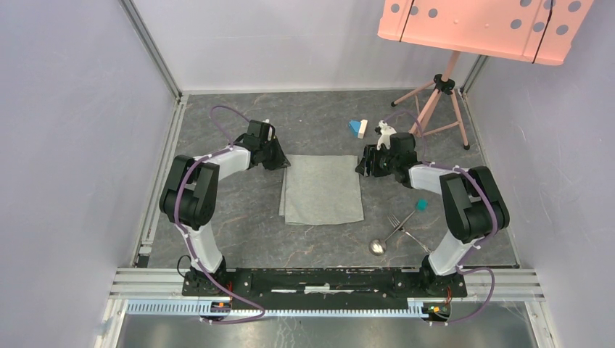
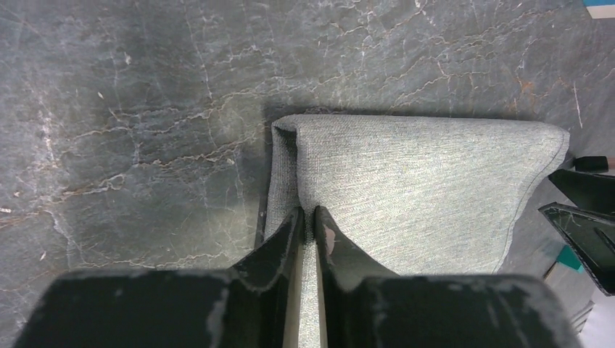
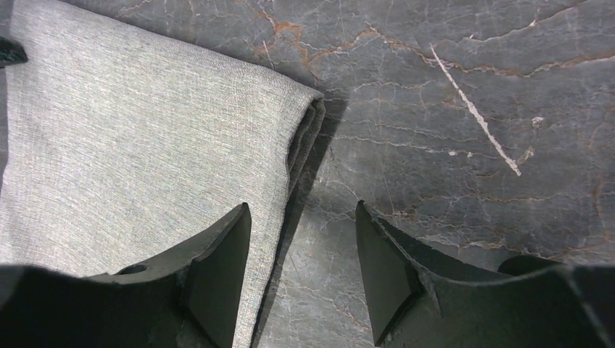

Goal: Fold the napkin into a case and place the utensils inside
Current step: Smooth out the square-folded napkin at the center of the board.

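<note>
At this moment you had the napkin (image 1: 323, 190) lying flat in the middle of the bench (image 1: 239, 232), folded over on itself, with the doubled layers showing at its far corners. Your left fingers (image 2: 281, 245) were clenched on the cloth, pinching a ridge of it at the napkin's left edge near the far corner. In the left wrist view a thin strip of grey fabric showed between the two tips. Your right fingers (image 3: 217, 254) were spread apart and gripped nothing. They were low at the napkin's right edge near its far corner, one tip over the cloth and the other over bare bench. In the top view both arms reached inward from opposite sides, facing each other across the cloth.

The fork (image 1: 397, 221) and the spoon (image 1: 377, 246) lay on the bench to the near right of the napkin, apart from it, their handles crossing. A small teal piece (image 1: 421, 205) sat just beyond them. A blue and a white block (image 1: 357, 127) sat farther back, past the right arm. A pink perforated board (image 1: 486, 25) on a tripod (image 1: 435, 101) stood at the far right corner.
</note>
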Controlling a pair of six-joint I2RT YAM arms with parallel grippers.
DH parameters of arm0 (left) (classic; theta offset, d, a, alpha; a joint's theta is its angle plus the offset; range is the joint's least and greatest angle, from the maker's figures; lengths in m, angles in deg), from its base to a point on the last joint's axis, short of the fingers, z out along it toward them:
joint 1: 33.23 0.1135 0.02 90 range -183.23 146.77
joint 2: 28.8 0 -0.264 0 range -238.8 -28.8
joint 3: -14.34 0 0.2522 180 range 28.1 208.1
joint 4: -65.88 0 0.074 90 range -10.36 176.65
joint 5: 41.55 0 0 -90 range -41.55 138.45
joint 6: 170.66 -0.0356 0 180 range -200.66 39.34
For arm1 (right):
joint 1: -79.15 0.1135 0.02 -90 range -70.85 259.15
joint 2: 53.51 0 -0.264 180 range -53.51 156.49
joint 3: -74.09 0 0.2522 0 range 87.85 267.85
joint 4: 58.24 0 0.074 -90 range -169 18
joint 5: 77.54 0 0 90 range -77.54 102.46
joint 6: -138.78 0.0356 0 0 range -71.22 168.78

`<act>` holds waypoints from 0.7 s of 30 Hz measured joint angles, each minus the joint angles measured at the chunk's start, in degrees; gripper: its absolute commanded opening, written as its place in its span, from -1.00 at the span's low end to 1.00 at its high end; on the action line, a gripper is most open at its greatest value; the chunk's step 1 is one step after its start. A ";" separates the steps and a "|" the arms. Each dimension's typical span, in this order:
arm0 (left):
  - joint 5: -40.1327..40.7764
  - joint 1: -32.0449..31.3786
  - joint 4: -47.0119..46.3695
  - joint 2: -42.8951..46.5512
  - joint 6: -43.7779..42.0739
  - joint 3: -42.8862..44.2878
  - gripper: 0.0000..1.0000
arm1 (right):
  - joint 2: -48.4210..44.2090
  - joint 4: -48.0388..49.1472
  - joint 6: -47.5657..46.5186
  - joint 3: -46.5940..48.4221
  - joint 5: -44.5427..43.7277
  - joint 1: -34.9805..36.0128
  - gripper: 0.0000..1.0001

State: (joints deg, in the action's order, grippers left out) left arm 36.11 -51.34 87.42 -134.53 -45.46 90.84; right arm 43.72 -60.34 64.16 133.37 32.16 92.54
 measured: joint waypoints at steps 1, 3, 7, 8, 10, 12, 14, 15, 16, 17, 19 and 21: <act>-0.02 0.00 -0.02 0.00 0.00 0.13 -0.85 | 0.24 0.00 0.00 0.00 0.00 0.00 0.19; 0.00 0.00 -0.07 0.00 0.02 0.33 -0.93 | 0.52 -0.09 0.00 0.00 0.00 0.00 0.19; 0.00 0.00 0.00 0.00 -0.33 0.90 -0.95 | 0.98 -0.17 0.00 0.00 0.00 0.00 0.21; -0.02 0.00 0.24 0.00 -0.33 1.31 -0.95 | 1.09 -0.15 0.02 0.02 0.02 0.00 0.21; 0.00 0.00 0.31 0.00 -0.33 1.90 -0.95 | 1.31 -0.11 0.15 0.07 0.39 0.00 0.19; 0.09 0.00 0.55 0.00 -0.33 2.75 -0.95 | 1.90 0.33 0.59 0.24 1.55 0.00 0.14; 0.17 0.00 0.98 0.00 -0.35 3.85 -0.95 | 2.71 1.20 1.11 0.52 2.82 0.00 0.06; 0.20 0.00 1.18 0.00 -0.35 4.33 -0.95 | 3.04 1.64 1.36 0.66 3.45 0.00 -0.01; 0.24 0.00 1.31 0.00 -0.35 4.85 -0.95 | 3.28 1.90 1.55 0.70 3.89 0.00 -0.05; 0.24 0.00 1.49 -0.07 -0.35 5.38 -0.95 | 3.50 2.08 1.75 0.70 4.33 0.00 -0.09; 0.26 0.00 1.62 -0.50 -0.35 6.56 -0.95 | 3.96 2.64 2.29 0.70 5.31 0.00 -0.13; 0.28 0.02 1.84 -1.09 -0.37 7.43 -0.95 | 4.24 3.02 2.64 0.70 6.03 0.00 -0.13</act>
State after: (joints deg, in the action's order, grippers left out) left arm 36.39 -51.32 89.25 -135.62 -45.84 98.27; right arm 47.96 -57.33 66.80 134.07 38.19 92.54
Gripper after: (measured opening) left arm 0.034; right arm 0.445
